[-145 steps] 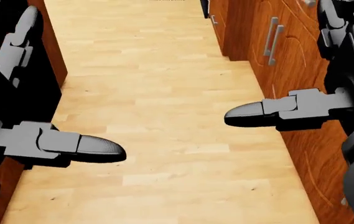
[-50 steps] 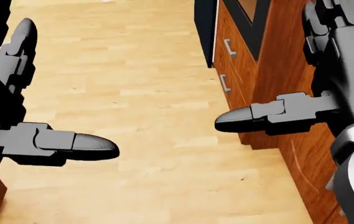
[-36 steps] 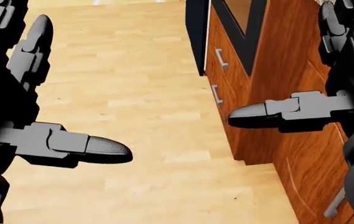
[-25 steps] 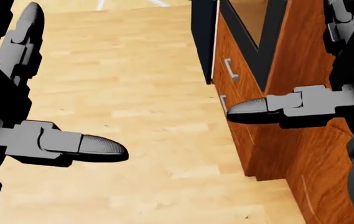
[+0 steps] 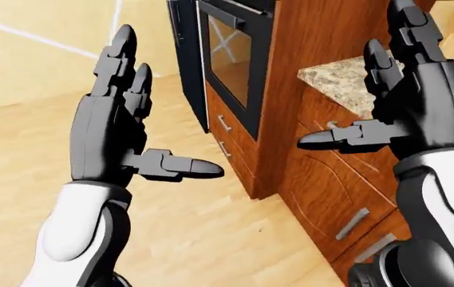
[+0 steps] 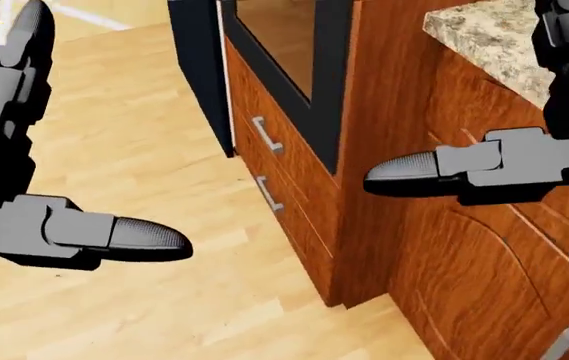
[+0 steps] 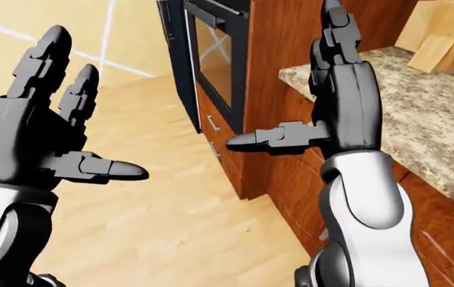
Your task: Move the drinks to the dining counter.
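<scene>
No drink shows in any view. Both hands are raised in front of me, upright, with fingers spread and thumbs pointing inward. In the left-eye view my left hand (image 5: 163,113) is open and holds nothing. My right hand (image 5: 346,84) is open too and also holds nothing. It hovers in front of the wooden oven column and the corner of a speckled granite counter (image 7: 418,101).
A built-in oven (image 5: 230,60) with a dark glass door sits in a reddish wood column, with two drawers (image 6: 267,135) below. A dark panel (image 5: 185,60) stands to its left. Wooden blocks (image 7: 438,30) rest on the granite counter. Light wood floor (image 6: 134,150) stretches to the left.
The whole picture has shifted: the camera moved along the cabinets and turned, bringing the oven column and granite counter into view. Both hands kept their open pose.
</scene>
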Controlling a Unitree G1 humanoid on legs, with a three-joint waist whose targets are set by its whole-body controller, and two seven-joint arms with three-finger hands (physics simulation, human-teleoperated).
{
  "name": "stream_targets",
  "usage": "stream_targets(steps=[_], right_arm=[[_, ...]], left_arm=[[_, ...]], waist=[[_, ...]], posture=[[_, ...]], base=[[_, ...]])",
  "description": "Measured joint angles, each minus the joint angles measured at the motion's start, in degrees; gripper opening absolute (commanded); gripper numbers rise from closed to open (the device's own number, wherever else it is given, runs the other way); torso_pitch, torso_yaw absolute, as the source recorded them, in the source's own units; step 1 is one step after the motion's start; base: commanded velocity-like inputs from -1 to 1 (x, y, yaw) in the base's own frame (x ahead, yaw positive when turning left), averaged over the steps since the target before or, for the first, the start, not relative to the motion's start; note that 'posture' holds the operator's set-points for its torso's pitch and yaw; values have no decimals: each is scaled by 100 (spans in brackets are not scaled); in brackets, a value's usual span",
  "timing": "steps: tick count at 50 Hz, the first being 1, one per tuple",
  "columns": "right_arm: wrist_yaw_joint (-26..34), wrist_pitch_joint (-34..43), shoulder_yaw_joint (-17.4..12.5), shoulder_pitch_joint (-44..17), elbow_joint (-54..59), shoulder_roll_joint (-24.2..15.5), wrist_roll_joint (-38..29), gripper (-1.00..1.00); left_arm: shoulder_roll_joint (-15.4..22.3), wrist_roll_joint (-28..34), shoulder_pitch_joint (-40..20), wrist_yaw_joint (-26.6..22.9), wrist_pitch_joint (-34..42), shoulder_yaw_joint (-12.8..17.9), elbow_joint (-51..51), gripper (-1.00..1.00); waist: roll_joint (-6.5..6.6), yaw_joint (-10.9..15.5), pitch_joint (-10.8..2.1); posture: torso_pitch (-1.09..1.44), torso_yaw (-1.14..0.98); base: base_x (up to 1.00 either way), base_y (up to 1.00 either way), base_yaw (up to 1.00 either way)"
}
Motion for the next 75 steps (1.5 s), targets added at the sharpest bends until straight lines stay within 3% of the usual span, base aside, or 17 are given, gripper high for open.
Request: stream_targets(steps=[3,6,9,18,21,24,28,31,36,46,50,57,60,62,66,72,75], right_arm=[[-3,72,26,-67,59,15,42,100],[32,242,101,36,74,57,126,100],[23,302,42,-16,50,25,143,100],[-19,165,15,-57,2,-1,176,100],[-54,233,-89,56,58,-31,142,100],[-92,232,-102,48,60,-23,115,100],[-87,130,-54,33,-3,-28,158,100],[-84,111,-30,-26,39,-28,183,100],[-41,202,21,65,65,10,271,100],[-82,213,-35,-83,-42,-40,300,100],[-139,311,-164,7,-3,-79,239,100],[-140,257,-106,-65,-50,-88,282,100],[-143,208,-69,-70,-15,-54,297,100],[-129,226,32,17,1,-37,328,100],[-158,116,89,148,35,-171,214,100],[-48,-8,265,83,94,-139,-66,100],[36,18,308,221,134,-117,-185,100]], left_arm=[[37,-31,-16,29,22,50,-8,100],[38,-18,96,81,121,94,69,100],[46,-39,36,105,172,64,79,100],[68,-83,46,130,50,61,53,100],[12,-141,87,103,80,-82,118,100],[28,-184,107,77,89,-95,105,100],[38,-143,101,103,-6,-37,34,100],[56,-122,87,117,-41,-14,46,100],[59,-74,155,155,50,36,81,100],[76,-97,53,173,66,50,34,100],[22,-189,76,117,119,-100,66,100],[53,-180,32,145,84,-16,-8,100],[90,-163,69,146,8,6,42,100],[81,-136,138,164,57,66,66,100],[82,-175,30,148,110,25,84,100],[139,-222,25,214,63,135,-6,100],[113,-271,84,231,138,74,54,100]], waist=[[381,138,-45],[383,149,-12],[253,100,-87],[-408,109,-82],[-370,-25,16],[-214,-63,-33],[101,21,77],[453,114,35],[340,134,-21],[-455,113,-102],[-348,-78,-106],[176,32,96],[424,140,48],[382,172,82],[314,77,-82],[-424,319,86],[-250,282,127]], posture=[[0,0],[0,0],[0,0],[0,0],[0,0],[0,0],[0,0],[0,0],[0,0],[0,0],[0,0],[0,0],[0,0],[0,0],[0,0],[0,0],[0,0]], base=[[0,0,-100],[0,0,-100],[0,0,-100],[0,0,-100],[0,0,-100],[0,0,-100],[0,0,-100],[0,0,-100],[0,0,-100],[0,0,-100],[0,0,-100],[0,0,-100],[0,0,-100],[0,0,-100],[0,-23,-25],[0,0,0],[0,0,0]])
